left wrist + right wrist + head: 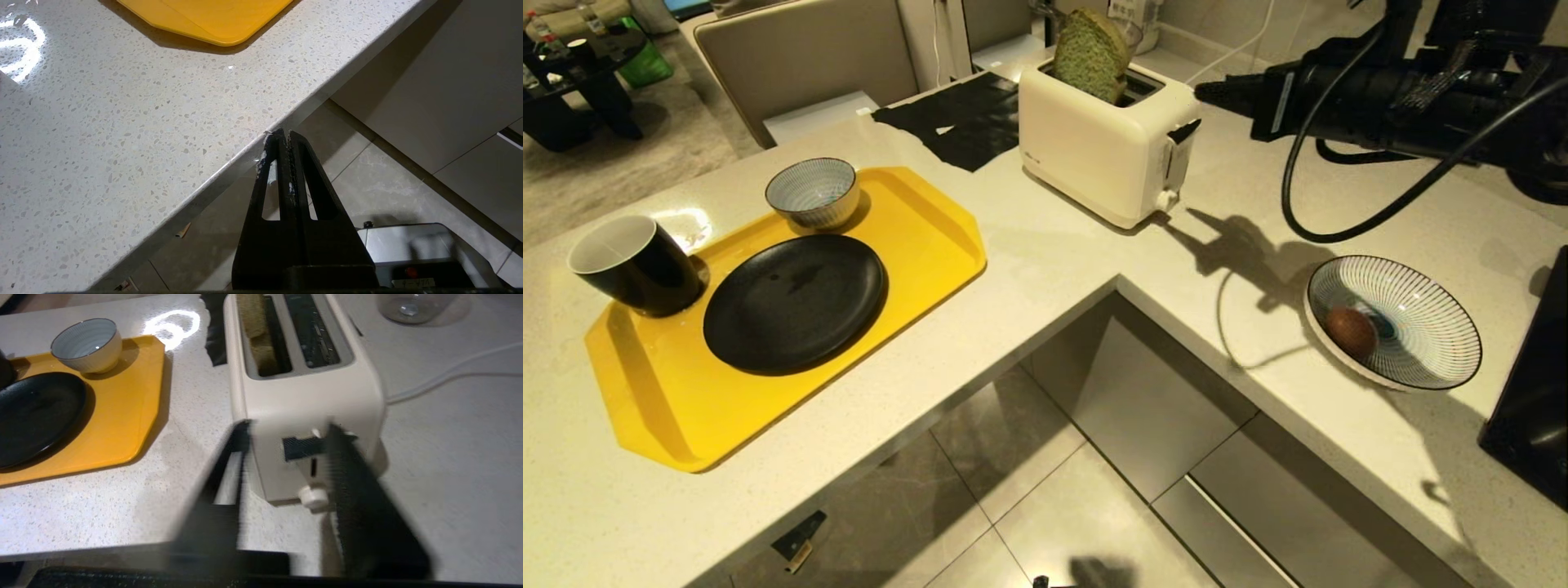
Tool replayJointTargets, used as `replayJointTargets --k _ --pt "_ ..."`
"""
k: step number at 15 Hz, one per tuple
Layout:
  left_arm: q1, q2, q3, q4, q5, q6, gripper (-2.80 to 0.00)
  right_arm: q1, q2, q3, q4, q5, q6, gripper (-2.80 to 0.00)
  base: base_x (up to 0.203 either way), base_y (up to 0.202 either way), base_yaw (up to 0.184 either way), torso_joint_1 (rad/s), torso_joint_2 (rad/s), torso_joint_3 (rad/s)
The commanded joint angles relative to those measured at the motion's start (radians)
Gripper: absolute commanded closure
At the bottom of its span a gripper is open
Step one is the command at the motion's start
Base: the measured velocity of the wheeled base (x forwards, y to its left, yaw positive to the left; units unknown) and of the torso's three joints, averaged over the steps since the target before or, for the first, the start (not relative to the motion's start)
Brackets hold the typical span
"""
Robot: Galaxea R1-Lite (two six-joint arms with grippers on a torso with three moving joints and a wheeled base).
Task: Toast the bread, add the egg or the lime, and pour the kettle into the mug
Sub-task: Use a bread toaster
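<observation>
Bread [1092, 54] is in the toaster [1104, 155], standing high out of the slot nearest the tray [931, 237], so the lever [304, 448] is clearly not down yet. The right tool [286, 435] comes in at the toaster's control end, jaws parted with nothing between them, one on each side of that black lever (the wrist view is smeared, so contact is hard to call). The left tool [284, 136] sits pressed shut off the counter [122, 134] edge, idle.

To do this well, I'd say: get one finger squarely on top of the lever, not the knob [314, 497] below it, and push straight down along the slot until it latches. A sideways shove could skate the toaster across the counter.

Elsewhere: mug [637, 265] on the tray's far-left corner, an egg [1351, 331] in the striped dish [1437, 359] on the right. The kettle isn't clearly in view.
</observation>
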Motion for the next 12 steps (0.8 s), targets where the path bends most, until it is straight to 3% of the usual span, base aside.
replayJointTargets --k 1,6,12 --pt "0.0 0.001 0.0 0.0 0.0 0.001 0.0 -0.012 -0.085 0.035 0.022 -0.015 0.008 0.0 0.0 0.0 0.0 0.0 0.0 0.0" --pt "0.0 0.001 0.0 0.0 0.0 0.001 0.0 0.039 -0.078 0.066 0.165 -0.138 0.099 0.0 0.0 0.0 0.0 0.0 0.0 0.0" --pt "0.0 0.001 0.0 0.0 0.0 0.001 0.0 0.07 0.092 0.017 0.079 -0.183 0.171 0.0 0.0 0.0 0.0 0.0 0.0 0.0"
